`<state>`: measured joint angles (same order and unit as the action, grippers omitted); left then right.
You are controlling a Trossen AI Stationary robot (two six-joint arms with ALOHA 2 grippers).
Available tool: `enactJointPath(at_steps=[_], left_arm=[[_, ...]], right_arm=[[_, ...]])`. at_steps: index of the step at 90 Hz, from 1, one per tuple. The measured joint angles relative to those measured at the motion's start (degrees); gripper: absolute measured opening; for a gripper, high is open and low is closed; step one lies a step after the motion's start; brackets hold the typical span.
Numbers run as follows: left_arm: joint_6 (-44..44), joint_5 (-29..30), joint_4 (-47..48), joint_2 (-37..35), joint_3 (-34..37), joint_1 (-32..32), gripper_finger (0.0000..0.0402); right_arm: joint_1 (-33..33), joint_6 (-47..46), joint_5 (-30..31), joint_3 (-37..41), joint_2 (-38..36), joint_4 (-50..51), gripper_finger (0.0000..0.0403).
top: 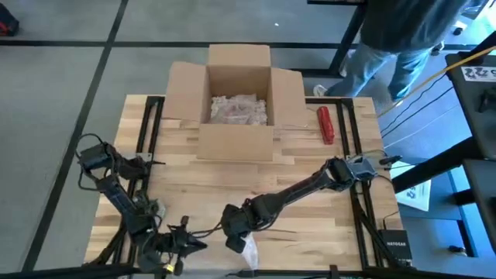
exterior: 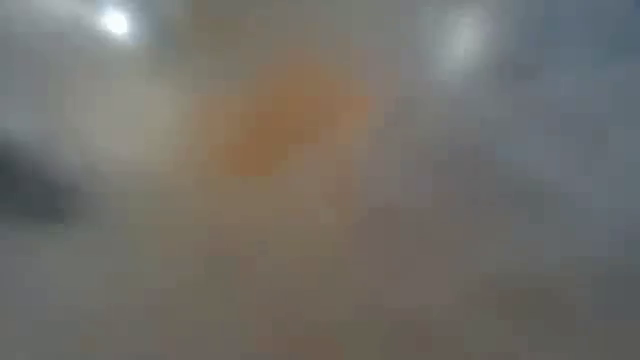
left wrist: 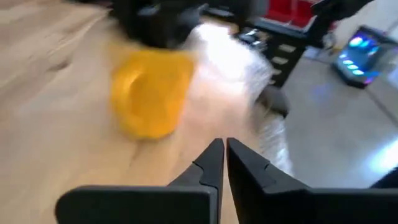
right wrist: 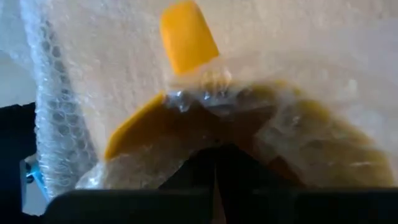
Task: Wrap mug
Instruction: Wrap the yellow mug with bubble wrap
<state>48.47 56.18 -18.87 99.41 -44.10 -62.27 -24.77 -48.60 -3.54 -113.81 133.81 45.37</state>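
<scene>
The high view looks straight down on the whole counter (top: 232, 167). The low view is wholly blurred. The left wrist view faces past its left claw (left wrist: 225, 149) toward the mug (left wrist: 149, 93); the right wrist view sits close against that same mug.

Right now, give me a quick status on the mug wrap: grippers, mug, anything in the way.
Right gripper at near table edge, shut on bubble wrap over yellow mug. Left gripper shut, empty, beside it. Nothing blocking.
</scene>
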Motion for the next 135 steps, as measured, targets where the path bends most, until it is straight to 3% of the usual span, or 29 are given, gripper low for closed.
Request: enactJointPath(at_steps=[13, 36, 88, 135], left_arm=[[6.9, 0.2, 7.7, 0.0, 0.0, 0.2, 0.0001], [7.9, 0.2, 11.1, 0.0, 0.0, 2.0, 0.0001], [7.1, 0.1, 10.9, 0.0, 0.0, 3.1, 0.0001], [6.5, 0.2, 11.1, 0.1, 0.0, 3.0, 0.0001]], right_arm=[[0.0, 1.8, 3.6, -2.8, 0.5, 2.7, 0.0000], [0.0, 2.0, 6.6, -6.5, 0.5, 10.2, 0.0000], [-0.2, 0.1, -1.0, -6.8, 3.6, 7.4, 0.0000], [-0.7, -3.7, 13.5, -9.0, 3.9, 27.8, 0.0000]])
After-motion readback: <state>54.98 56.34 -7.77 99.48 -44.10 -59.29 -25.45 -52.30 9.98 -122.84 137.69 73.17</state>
